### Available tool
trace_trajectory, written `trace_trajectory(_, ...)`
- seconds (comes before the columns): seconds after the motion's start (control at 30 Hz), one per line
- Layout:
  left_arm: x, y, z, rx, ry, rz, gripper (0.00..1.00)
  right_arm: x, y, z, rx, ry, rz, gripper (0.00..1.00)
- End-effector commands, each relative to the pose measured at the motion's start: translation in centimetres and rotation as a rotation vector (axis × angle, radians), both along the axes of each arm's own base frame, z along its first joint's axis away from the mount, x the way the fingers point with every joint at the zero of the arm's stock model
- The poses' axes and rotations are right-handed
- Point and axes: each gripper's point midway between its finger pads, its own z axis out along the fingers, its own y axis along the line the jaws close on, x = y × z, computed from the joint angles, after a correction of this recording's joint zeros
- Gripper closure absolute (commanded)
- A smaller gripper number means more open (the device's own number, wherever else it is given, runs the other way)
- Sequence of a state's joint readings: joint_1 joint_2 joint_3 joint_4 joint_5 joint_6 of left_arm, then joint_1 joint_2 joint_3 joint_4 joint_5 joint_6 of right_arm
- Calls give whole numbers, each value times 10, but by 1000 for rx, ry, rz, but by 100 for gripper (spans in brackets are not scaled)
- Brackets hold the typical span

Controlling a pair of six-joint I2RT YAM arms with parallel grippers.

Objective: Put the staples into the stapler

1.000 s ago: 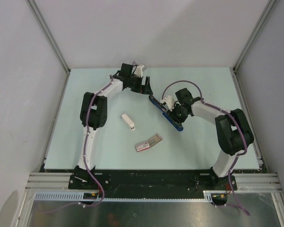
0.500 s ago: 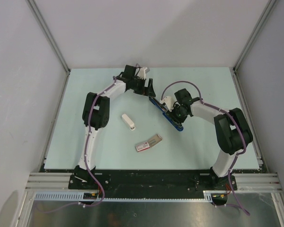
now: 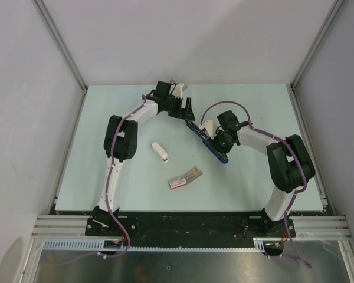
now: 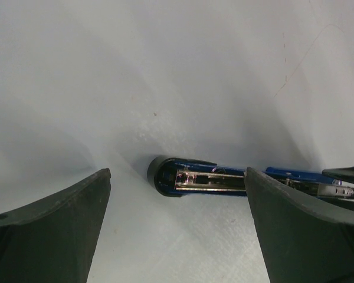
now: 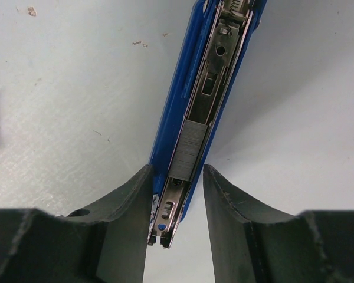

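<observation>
The blue stapler (image 3: 222, 157) lies opened out flat on the table. Its metal channel faces up in the right wrist view, where the stapler (image 5: 180, 88) holds a silvery strip of staples (image 5: 192, 144). My right gripper (image 5: 177, 170) straddles the channel's near end; one finger touches the stapler's side and a gap shows at the other. My left gripper (image 4: 177, 183) stands wide open just short of the stapler's black end (image 4: 164, 175), touching nothing. From above, the left gripper (image 3: 186, 112) is at the stapler's far end and the right gripper (image 3: 216, 139) over its middle.
A pink-and-white staple box (image 3: 184, 178) with its grey tray slid out lies nearer the arms' bases. A small white oblong piece (image 3: 160, 152) lies to its left. Frame posts and walls border the table (image 3: 106, 112).
My left gripper has shifted a little to the right, toward the stapler's far end. The right jaws have narrowed slightly around the stapler.
</observation>
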State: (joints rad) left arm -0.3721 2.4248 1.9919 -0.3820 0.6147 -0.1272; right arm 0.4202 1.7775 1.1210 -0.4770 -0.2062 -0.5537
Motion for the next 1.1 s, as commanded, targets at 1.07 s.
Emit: trace_trajectory(1.07,-24,-20,21,-48,77,34,0,15,-12,-8,-67,-30,-37,57)
